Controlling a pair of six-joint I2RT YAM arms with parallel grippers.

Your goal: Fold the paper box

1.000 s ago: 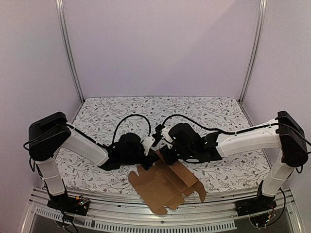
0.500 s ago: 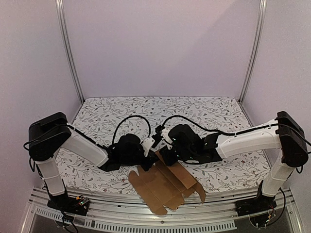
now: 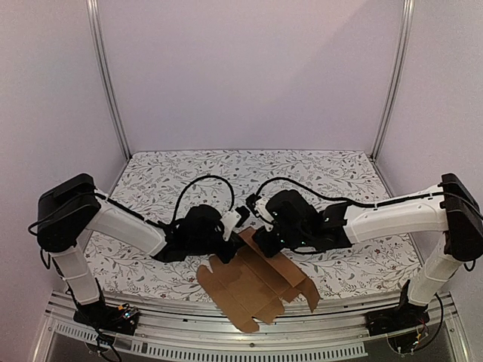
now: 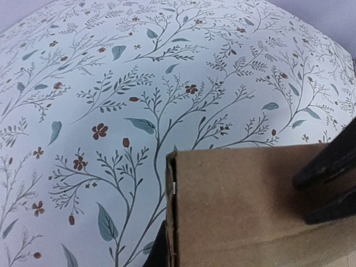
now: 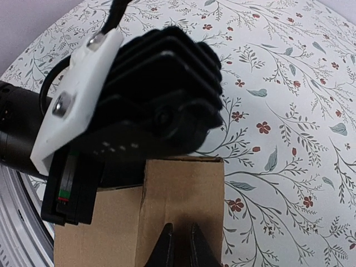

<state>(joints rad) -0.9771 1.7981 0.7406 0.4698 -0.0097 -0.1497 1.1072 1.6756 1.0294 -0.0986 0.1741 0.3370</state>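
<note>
**Cardboard sheet pinched between two robot arms**

Brown corrugated cardboard, the paper box (image 3: 255,288), lies mostly flat and unfolded at the near edge of a table (image 3: 317,170) covered in a floral-print cloth, seen from the overhead camera. The die-cut sheet spreads toward 6 o'clock, its flaps and notched tabs fanning out between the two arm bases, while its far corner rises toward 12 o'clock, where both arms converge.

The left gripper (image 3: 232,240) reaches in from 9 o'clock and meets the raised part of the sheet; its wrist camera shows a folded cardboard edge standing upright directly in front of the lens, filling the lower right of that view, with dark finger shapes at 3 o'clock against the panel. Its jaws are drawn together on the cardboard.

The right gripper (image 3: 258,243) comes in from 3 o'clock, just beside the left one. Its wrist view shows the two black fingertips (image 5: 165,245) nearly touching at 6 o'clock, against the face of a narrow upright cardboard panel, with the left arm's black-and-white wrist housing (image 5: 133,100) looming just beyond at 12 o'clock. Black cables (image 3: 204,185) loop above both wrists. Pale lilac walls (image 3: 249,68) and aluminium posts (image 3: 108,83) enclose the workspace.
</note>
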